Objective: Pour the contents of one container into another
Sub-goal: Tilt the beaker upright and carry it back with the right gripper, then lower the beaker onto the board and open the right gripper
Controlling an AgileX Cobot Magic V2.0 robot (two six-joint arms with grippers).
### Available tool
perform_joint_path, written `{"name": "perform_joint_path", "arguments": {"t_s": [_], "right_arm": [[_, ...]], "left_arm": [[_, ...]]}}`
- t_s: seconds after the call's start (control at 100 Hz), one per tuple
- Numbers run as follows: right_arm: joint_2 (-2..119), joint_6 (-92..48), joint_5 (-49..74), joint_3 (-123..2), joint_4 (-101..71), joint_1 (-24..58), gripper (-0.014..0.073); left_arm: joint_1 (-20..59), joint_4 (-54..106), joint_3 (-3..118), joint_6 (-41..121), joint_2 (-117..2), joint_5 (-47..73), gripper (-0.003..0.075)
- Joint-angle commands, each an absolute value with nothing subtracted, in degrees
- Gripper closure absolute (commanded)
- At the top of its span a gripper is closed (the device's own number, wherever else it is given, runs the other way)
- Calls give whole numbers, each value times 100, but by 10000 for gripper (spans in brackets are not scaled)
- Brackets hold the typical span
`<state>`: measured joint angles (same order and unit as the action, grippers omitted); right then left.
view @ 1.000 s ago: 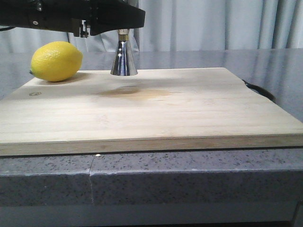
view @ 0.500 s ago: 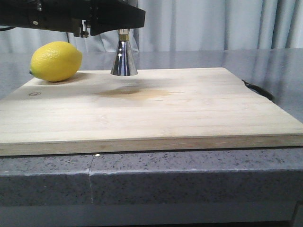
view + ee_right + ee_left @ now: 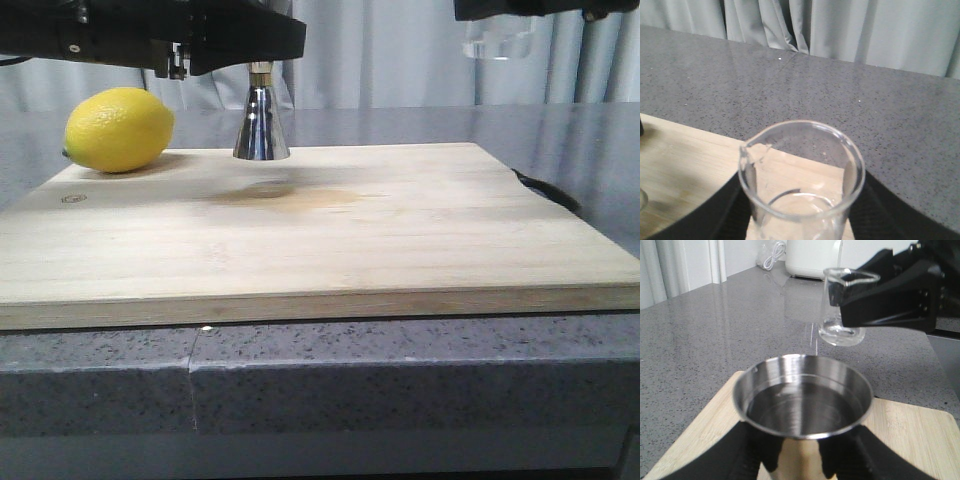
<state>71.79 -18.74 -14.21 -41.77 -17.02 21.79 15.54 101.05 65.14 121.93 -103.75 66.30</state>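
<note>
The steel jigger (image 3: 262, 130) is held above the wooden board (image 3: 330, 240) at the back left. My left gripper (image 3: 802, 460) is shut on the jigger's waist, below its open upper cup (image 3: 803, 400). The clear glass beaker (image 3: 800, 175) hangs upright in the air, and my right gripper (image 3: 800, 222) is shut on it. In the front view the beaker (image 3: 497, 38) is high at the top right, well to the right of the jigger. From the left wrist, the beaker (image 3: 842, 305) shows beyond the jigger's rim, apart from it. It looks nearly empty.
A yellow lemon (image 3: 118, 128) lies on the board left of the jigger, under the left arm (image 3: 150, 35). A wet-looking stain (image 3: 290, 197) marks the board in front of the jigger. Grey stone counter (image 3: 400, 380) surrounds the board, with curtains behind.
The right gripper and the beaker have come into the front view at the top right, where neither showed before. The left arm, jigger and lemon have not moved.
</note>
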Motion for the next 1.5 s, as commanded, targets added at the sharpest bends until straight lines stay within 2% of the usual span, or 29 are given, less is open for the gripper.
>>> {"name": "perform_joint_path", "arguments": {"t_s": [0.0,0.43,0.85,1.32,1.49], "right_arm": [[7034,-1835,-2377,-4096,-1744,2145,302],[8243,-1521,-3883,-3969,-1744,2145,302],[9131,-934,-4755,-3988,-1129,2155,302],[9433,-934,-4879,-3988,-855,2155,298],[9433,-664,-4870,-3988,-651,2155,223]], "left_arm": [[1589,10680,6693,12139,-10139,7133,482],[1589,10680,6693,12139,-10139,7133,482],[1589,10680,6693,12139,-10139,7133,482],[1589,10680,6693,12139,-10139,7133,482],[1589,10680,6693,12139,-10139,7133,482]]}}
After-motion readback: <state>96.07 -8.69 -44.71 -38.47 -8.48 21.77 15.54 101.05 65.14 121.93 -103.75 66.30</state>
